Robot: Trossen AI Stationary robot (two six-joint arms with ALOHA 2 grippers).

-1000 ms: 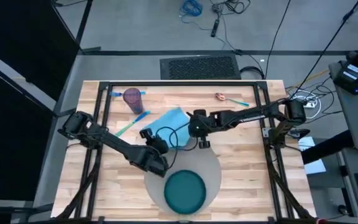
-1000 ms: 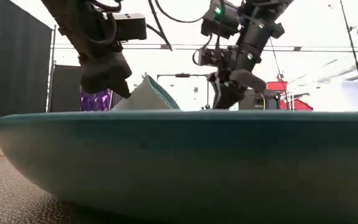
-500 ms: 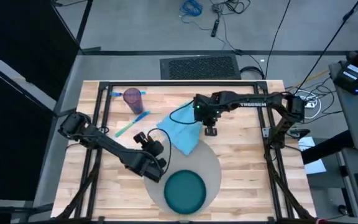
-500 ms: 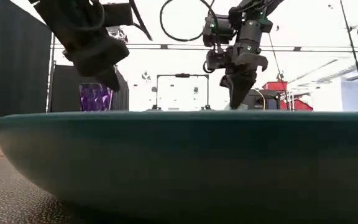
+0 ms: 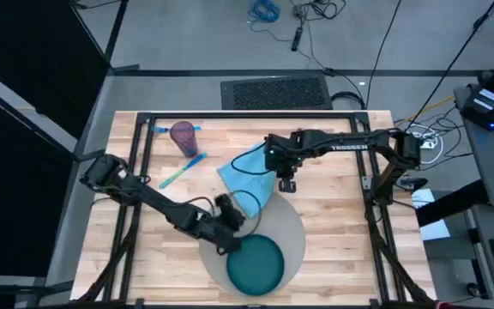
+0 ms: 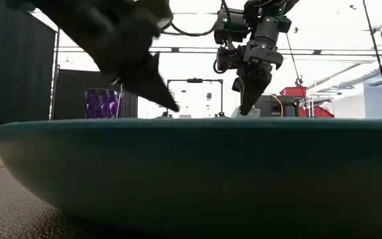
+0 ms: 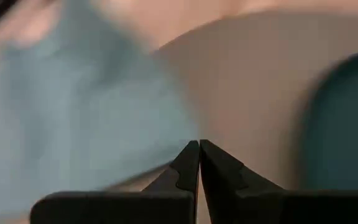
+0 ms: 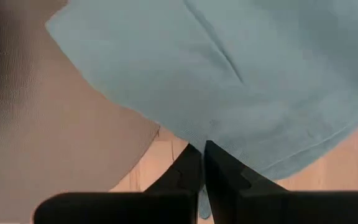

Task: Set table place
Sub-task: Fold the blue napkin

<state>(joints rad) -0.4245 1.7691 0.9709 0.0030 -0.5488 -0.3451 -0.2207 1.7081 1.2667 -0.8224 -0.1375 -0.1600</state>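
The round grey placemat (image 5: 294,227) lies near the table's (image 5: 333,206) front edge, with the dark teal plate (image 5: 256,264) on its near part. A light blue napkin (image 5: 245,176) lies flat, its near corner over the placemat's far rim. My right gripper (image 5: 286,184) stands at the napkin's right edge, pointing down and shut on it. My left gripper (image 5: 232,225) is shut and blurred. It hangs over the placemat's left part, between the napkin (image 7: 61,112) and the plate. I cannot tell whether it touches the mat. My right gripper (image 8: 202,146) pinches the napkin's right edge (image 8: 194,140) between its two fingers; a sliver of blue cloth shows between them. The fingers come from above, pointing down (image 6: 246,109). The napkin lies flat and slack on the table and the placemat's rim.
A purple cup (image 5: 183,135) stands at the far left, with blue and green cutlery (image 5: 183,172) lying near it. A spoon (image 5: 309,134) lies at the far middle. Bare wood shows to the right of the placemat. The black frame's bars run along the table's sides.
The napkin, held raised and bunched a second ago, has come down and spread flat, a little farther right. My right gripper went right with it, opened, then shut again at its edge. My left gripper has swung toward the near edge and the plate.
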